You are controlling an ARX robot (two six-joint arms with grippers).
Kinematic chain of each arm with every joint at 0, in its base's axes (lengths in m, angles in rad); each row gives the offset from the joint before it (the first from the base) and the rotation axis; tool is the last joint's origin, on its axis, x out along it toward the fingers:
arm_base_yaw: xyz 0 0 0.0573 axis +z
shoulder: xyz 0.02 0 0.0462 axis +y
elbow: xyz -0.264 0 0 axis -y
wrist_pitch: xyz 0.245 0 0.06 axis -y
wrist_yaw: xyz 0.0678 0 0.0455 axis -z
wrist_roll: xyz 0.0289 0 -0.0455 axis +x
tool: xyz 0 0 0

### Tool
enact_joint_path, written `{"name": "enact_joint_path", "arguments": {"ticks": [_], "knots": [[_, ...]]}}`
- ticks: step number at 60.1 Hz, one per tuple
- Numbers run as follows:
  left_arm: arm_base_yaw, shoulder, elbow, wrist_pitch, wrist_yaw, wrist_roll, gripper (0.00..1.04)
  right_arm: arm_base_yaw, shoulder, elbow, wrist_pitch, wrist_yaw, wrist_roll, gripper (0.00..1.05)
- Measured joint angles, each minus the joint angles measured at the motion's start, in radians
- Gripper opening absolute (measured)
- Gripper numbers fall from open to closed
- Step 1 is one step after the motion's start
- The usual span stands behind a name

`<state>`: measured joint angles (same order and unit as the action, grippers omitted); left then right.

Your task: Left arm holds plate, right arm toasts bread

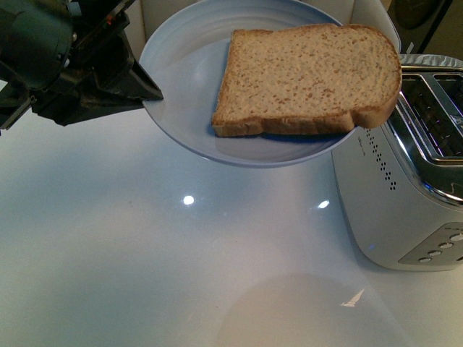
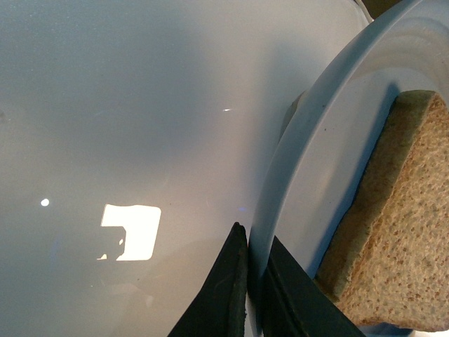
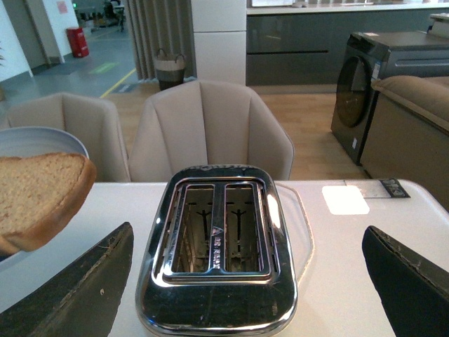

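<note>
**A:** Blue-white plate (image 1: 181,69), where was it sitting?

**B:** It wasn't sitting. The left claw (image 1: 155,92) was pinching its rim at nine o'clock and held it off the table (image 1: 145,253), at twelve o'clock in the front view.

**A:** And the bread (image 1: 304,76)?

**B:** It lay flat on the plate, long axis nine to three. Its rounded end overhung the rim at three o'clock, near the toaster (image 1: 405,202).

**A:** The right claw (image 3: 247,232)?

**B:** It was spread wide and empty, facing the toaster's two empty slots. The bread lay off to its left. I judged the right arm the nearer one, and it would need to swing leftward for that overhanging end.
</note>
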<state>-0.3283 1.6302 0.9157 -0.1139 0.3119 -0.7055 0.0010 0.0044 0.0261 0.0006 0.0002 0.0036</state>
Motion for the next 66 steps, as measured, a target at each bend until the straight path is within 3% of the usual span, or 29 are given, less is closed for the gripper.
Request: {"name": "enact_joint_path", "arguments": {"ticks": [36,40,45,48,54,66], "knots": [[-0.09,0.009,0.077,-0.018,-0.008,-0.078,0.03,0.0,0.0,0.0,0.0,0.0,0.0,0.96],[-0.09,0.009,0.079,-0.019,-0.009,-0.078,0.03,0.014,0.061,0.048,-0.139,0.046,0.071,0.96],[-0.091,0.01,0.079,-0.022,-0.013,-0.079,0.03,0.031,0.233,0.13,-0.373,0.057,0.263,0.96],[-0.093,0.012,0.079,-0.022,-0.012,-0.079,0.03,0.049,0.28,0.132,-0.399,0.035,0.358,0.96],[-0.093,0.014,0.079,-0.024,-0.016,-0.079,0.03,0.066,0.361,0.161,-0.311,-0.032,0.441,0.96],[-0.095,0.014,0.079,-0.024,-0.014,-0.08,0.03,-0.006,0.748,0.296,0.075,-0.294,0.579,0.96]]}}
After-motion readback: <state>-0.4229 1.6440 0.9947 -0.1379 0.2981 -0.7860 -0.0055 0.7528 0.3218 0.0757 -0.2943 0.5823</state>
